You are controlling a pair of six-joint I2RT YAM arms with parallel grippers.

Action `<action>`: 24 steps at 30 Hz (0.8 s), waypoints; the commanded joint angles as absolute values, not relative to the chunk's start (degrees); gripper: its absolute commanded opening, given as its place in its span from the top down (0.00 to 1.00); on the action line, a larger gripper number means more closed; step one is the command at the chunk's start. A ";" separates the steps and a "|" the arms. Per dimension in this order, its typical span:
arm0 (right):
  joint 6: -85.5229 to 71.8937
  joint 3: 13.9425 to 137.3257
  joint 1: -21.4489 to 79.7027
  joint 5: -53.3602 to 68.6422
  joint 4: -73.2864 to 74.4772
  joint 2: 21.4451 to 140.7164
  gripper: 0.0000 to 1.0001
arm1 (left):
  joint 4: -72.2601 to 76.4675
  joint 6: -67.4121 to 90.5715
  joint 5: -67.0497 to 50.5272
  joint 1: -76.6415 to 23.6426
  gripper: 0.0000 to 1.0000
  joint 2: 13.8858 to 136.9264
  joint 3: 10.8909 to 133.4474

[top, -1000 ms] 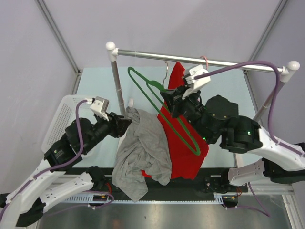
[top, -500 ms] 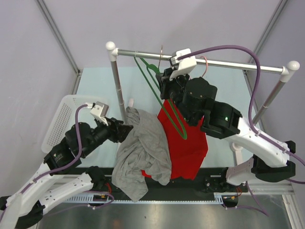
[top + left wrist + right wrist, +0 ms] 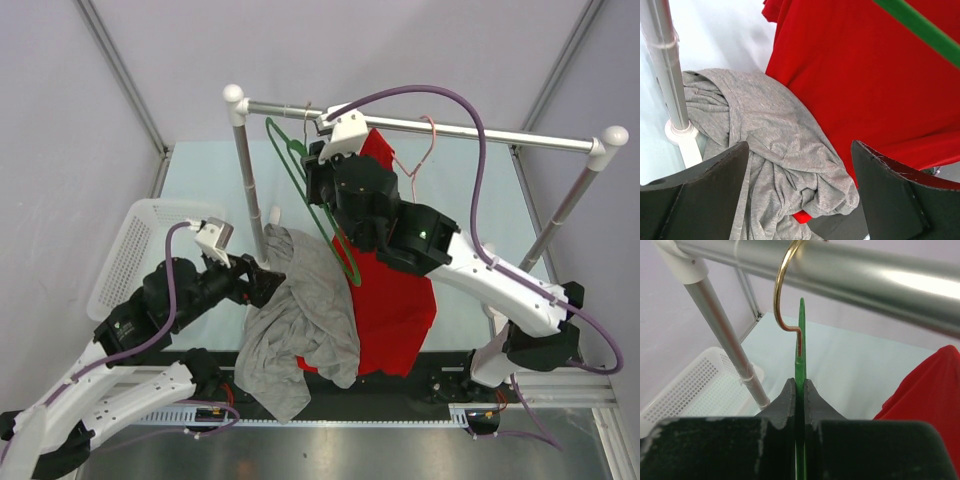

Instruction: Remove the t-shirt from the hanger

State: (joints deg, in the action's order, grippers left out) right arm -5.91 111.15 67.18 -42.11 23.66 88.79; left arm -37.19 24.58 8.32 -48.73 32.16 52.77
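Crumpled grey t-shirt partly over red garment.

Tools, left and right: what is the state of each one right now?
Left tool: open, holding nothing.
Right tool: closed, holding the green hanger.

no readable text, no legible labels, brands, numbers or signs

Glossy metal rail; smooth green plastic hanger.
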 commanded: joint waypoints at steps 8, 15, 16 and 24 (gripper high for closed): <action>-10.46 119.62 66.97 -44.73 23.02 93.69 0.95 | -39.02 29.09 10.28 -48.52 0.12 33.66 53.09; -12.04 117.78 68.55 -46.23 24.87 90.89 0.59 | -39.99 30.85 10.46 -48.52 0.10 35.24 51.42; -12.65 116.82 68.73 -46.14 25.05 90.36 0.57 | -40.34 30.94 10.37 -48.52 0.10 35.51 51.24; -15.03 109.00 70.84 -47.64 25.93 82.80 0.25 | -40.78 32.08 10.19 -48.52 0.06 39.46 47.90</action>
